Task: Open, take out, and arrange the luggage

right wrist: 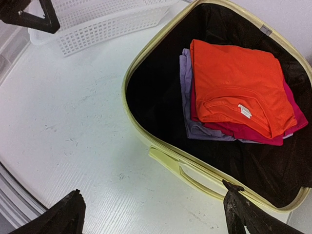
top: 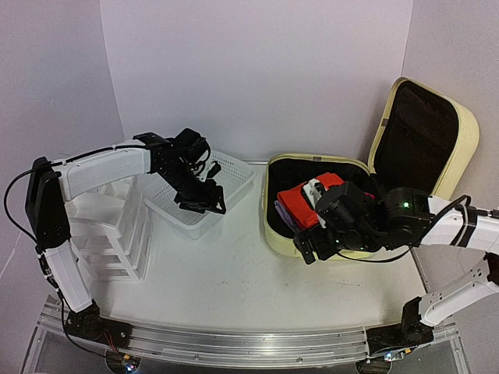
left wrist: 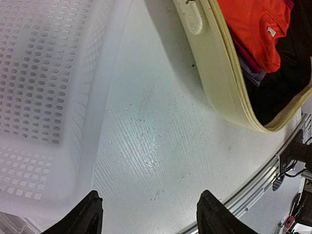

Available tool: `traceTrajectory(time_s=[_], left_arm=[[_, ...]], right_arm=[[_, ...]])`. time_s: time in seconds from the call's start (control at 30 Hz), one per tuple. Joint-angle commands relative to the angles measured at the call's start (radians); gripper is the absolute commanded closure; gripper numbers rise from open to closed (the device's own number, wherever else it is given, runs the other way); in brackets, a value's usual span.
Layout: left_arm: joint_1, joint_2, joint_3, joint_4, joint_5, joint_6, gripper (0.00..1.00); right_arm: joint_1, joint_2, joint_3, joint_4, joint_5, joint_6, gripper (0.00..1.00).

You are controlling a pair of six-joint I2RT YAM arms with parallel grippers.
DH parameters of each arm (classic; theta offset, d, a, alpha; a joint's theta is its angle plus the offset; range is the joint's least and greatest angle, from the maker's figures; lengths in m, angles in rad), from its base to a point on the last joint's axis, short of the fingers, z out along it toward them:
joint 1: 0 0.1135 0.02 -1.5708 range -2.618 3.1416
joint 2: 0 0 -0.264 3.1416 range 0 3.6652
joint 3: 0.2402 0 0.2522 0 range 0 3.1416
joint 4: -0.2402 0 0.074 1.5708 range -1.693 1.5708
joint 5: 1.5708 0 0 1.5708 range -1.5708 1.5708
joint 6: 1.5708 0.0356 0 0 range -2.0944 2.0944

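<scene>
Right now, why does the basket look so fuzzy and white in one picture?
Left wrist view: the basket sits very close to the lens, so it blurs and washes out. Right wrist view: the orange shirt in the suitcase looks sharp. Top view: the walls bow slightly near the edges.

The luggage [top: 470, 128] is pale yellow, its lining black. Inside, an orange-red shirt [right wrist: 239, 83] lies over a magenta garment [right wrist: 253, 132] and a lavender garment [right wrist: 184, 73]. The basket [left wrist: 39, 73] is white with a grid of small holes, on a white table [top: 234, 280].
</scene>
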State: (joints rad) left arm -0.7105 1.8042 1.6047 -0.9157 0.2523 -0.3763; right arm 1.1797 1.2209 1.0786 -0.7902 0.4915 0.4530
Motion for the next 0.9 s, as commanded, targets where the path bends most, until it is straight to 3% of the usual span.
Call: traceTrajectory(time_s=[0.0,0.17,0.23,0.4,0.5,0.67,0.87], left_arm=[[-0.025,-0.097,-0.113,0.083,-0.032,-0.005,0.30],[-0.025,-0.162,-0.147,0.080,-0.352,0.118,0.19],[-0.025,-0.131,-0.130,0.077,-0.381,0.197,0.15],[-0.024,0.006,-0.072,0.069,-0.261,0.252,0.17],[-0.027,0.058,-0.050,0.036,-0.173,0.219,0.25],[-0.046,0.042,-0.106,0.080,0.099,0.105,0.36],[-0.109,-0.032,-0.228,0.290,0.288,-0.035,0.36]], right_arm=[[0.002,0.059,0.099,0.030,-0.021,-0.054,0.02],[0.003,0.100,0.125,0.047,-0.066,-0.061,0.02],[0.002,0.096,0.117,0.058,-0.081,-0.053,0.02],[0.003,0.063,0.091,0.066,-0.086,-0.027,0.02],[0.003,0.022,0.068,0.066,-0.078,-0.009,0.02],[0.003,-0.032,0.034,0.068,-0.056,0.005,0.02],[0.002,-0.051,0.026,0.069,-0.034,-0.005,0.02]])
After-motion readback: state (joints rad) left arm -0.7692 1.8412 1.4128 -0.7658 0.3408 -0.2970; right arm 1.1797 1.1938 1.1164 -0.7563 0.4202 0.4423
